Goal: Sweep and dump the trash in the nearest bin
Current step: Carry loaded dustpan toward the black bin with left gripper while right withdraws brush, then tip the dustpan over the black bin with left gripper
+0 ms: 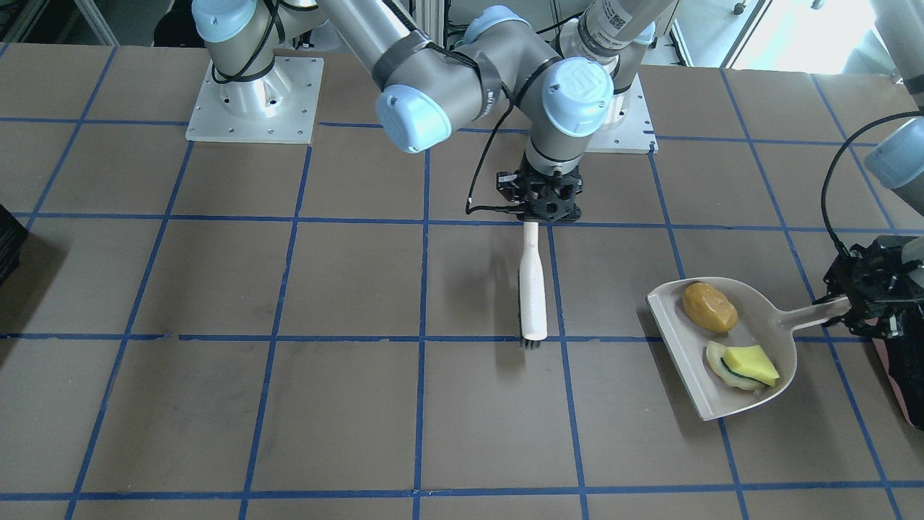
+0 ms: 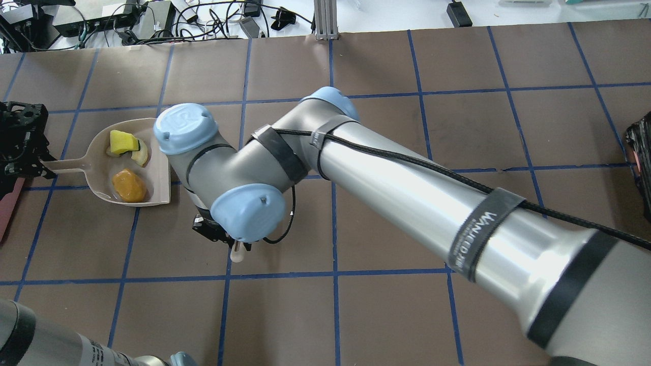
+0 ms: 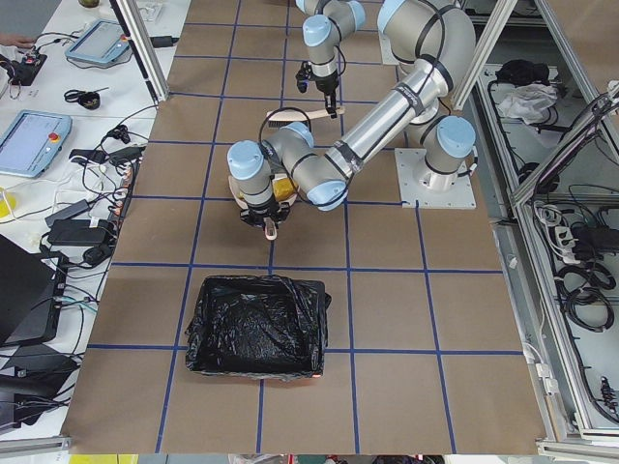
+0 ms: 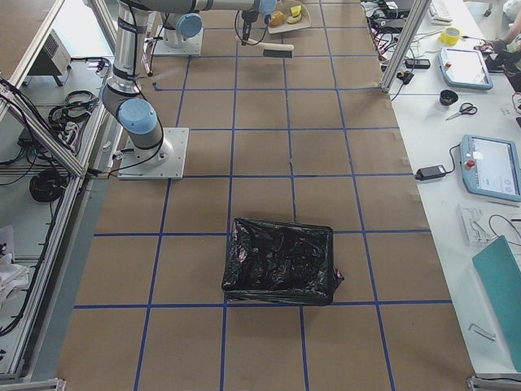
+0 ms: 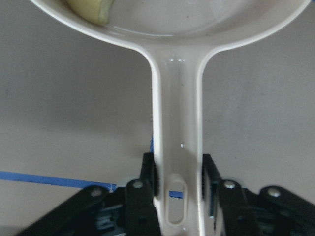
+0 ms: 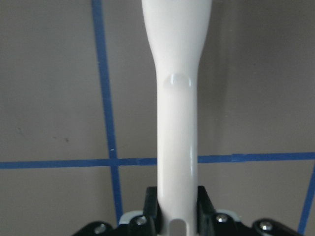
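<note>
The trash lies in a beige dustpan [image 1: 711,408]: a golden-brown potato-like lump [image 1: 709,307], a cream peel piece [image 1: 718,359] and a yellow-green wedge [image 1: 751,365]. My left gripper [image 1: 841,307] is shut on the dustpan's handle [image 5: 177,123], as the left wrist view [image 5: 177,182] shows. The pan is held above the table. My right gripper [image 1: 533,217] is shut on a white brush [image 1: 533,289], whose bristles point away from the robot; the right wrist view [image 6: 177,209] shows its handle [image 6: 177,123]. The pink-sided bin [image 3: 256,329] with the black bag stands just beyond my left gripper, at the frame's edge in the front view [image 1: 906,375].
A second black-lined container [image 4: 281,261] stands at the table's other end, seen as a dark object at the front view's left edge [image 1: 7,238]. Brown table with blue tape grid [image 1: 289,325] spreads between the brush and that end. The arm bases [image 1: 253,101] are at the robot side.
</note>
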